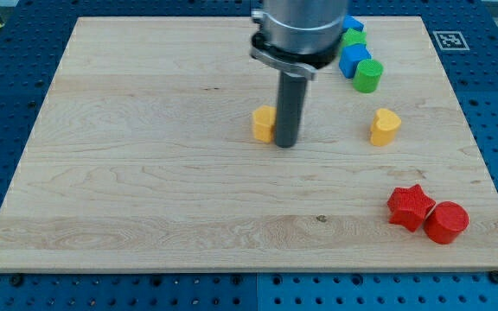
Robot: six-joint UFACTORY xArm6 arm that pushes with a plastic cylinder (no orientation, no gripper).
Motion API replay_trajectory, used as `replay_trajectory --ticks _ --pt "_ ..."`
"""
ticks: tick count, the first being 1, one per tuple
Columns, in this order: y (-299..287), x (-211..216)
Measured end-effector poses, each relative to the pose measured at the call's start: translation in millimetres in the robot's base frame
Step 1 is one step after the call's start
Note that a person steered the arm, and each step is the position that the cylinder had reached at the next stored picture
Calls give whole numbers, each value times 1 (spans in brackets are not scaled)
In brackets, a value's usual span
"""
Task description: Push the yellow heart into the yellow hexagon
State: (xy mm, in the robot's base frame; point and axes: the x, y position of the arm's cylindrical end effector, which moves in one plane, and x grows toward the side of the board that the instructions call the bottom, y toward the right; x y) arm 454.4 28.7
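Note:
The yellow heart [385, 126] lies on the wooden board [145, 173] at the view's right of centre. The yellow hexagon [264, 123] sits near the board's centre, partly hidden by the rod. My tip [285, 143] rests on the board right against the hexagon's right side, between the hexagon and the heart. The heart is well to the right of my tip, with a clear gap between them.
A red star [410, 207] and a red cylinder [446, 222] sit together at the bottom right. A green cylinder [368, 77], a blue block [354, 60], a green block [353, 38] and another blue block [354, 23] cluster at the top right, beside the arm's body.

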Motion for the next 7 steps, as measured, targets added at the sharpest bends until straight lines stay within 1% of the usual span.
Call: replay_trajectory --ticks 1,2,4,5,7 --pt "-7 -1" --pt "36 18" --pt "147 30" --pt "187 37" --pt "195 29"
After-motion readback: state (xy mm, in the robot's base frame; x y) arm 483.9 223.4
